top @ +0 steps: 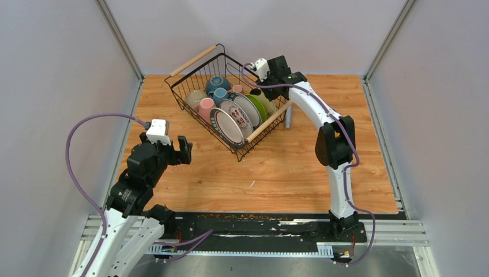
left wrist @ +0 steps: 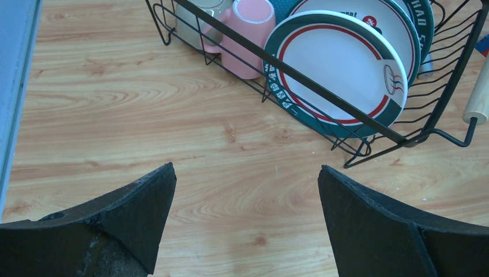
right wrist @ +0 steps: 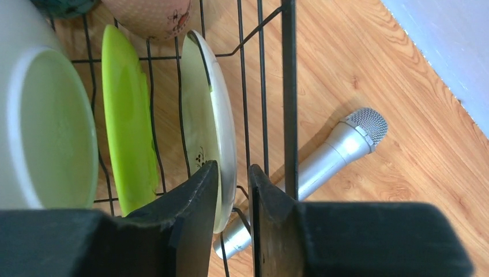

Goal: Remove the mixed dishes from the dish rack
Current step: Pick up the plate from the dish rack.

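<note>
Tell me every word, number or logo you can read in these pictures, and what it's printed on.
"ment!": dark script, the tail of a word, on the second plate; the rest is hidden.
White letters on the teal rim of the front plate: partly hidden, not readable.
Red steaming-bowl sign, no words: front plate.
Red marks at the second plate's middle, top view: too small to read.
No numbers anywhere.

I'm watching the right arm (top: 326,118) stretching to the far right corner of the dish rack (top: 195,60), right tool (top: 262,89) sitting low among the upright plates (top: 226,127). Left tool (top: 177,153) is hovering over the desk (top: 277,173), well apart from the rack. Grey microphone (top: 288,117) is lying just beside the rack's right side.
</note>
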Robot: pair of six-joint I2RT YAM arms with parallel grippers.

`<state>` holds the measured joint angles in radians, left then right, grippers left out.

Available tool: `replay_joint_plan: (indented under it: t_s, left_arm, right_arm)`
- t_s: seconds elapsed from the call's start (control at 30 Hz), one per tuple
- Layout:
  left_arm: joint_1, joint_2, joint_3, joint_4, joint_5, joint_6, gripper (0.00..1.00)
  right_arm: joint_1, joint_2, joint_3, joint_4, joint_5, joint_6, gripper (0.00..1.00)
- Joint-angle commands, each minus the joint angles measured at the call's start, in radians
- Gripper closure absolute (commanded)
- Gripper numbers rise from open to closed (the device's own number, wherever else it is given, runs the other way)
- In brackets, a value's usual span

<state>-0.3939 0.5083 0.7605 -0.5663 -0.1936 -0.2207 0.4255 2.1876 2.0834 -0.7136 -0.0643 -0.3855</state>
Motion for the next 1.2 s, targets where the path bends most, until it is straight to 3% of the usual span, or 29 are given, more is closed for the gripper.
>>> replay_joint_plan:
  t_s: [0.0,0.3,1.17]
  left_arm:
    - [-0.007,-0.001,0.011,0.012,-0.005,0.017,0.00]
    - [-0.008,-0.006,0.012,0.011,-0.007,0.017,0.00]
    - [-0.008,-0.045,0.008,0.019,0.007,0.018,0.00]
  right_arm:
    - [0.031,0.031,0.051,0.016,0.117,-0.051,0.75]
    - [0.080,0.015,0.015,0.045,0.224,-0.093,1.00]
    - [0.229,-0.191,-0.008,0.066,0.530,-0.126,1.00]
